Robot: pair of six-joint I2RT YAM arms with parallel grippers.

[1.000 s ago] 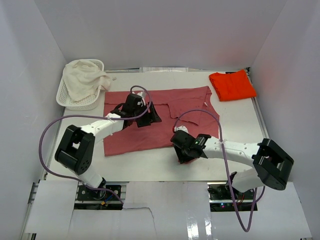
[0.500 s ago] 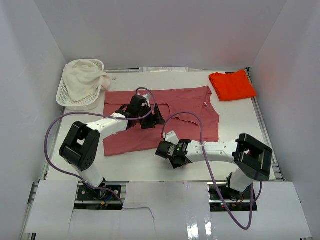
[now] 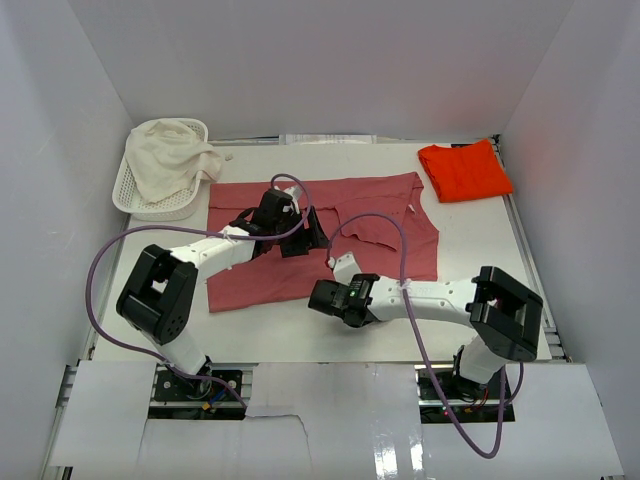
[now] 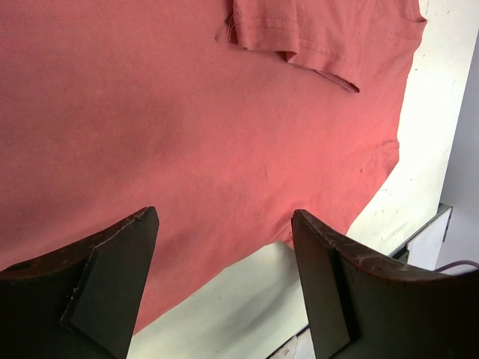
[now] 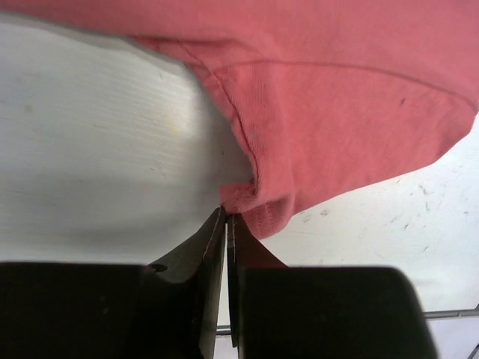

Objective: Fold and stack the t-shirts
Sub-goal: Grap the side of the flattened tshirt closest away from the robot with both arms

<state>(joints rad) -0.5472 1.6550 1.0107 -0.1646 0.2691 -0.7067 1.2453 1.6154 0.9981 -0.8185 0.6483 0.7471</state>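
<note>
A large dusty rose-red t-shirt lies spread flat across the middle of the table. My left gripper hovers over its centre, open, with only the cloth and a strip of table showing between the fingers. My right gripper sits at the shirt's near hem, shut, and the hem bunches right at its closed tips. The bright orange-red t-shirt lies folded at the back right corner, away from both grippers.
A white lattice basket holding a crumpled cream cloth stands at the back left. White walls close in the table on three sides. Purple cables loop above both arms.
My right gripper closed on the shirt's near hem. The left gripper shifted slightly right over the shirt and stayed open.
</note>
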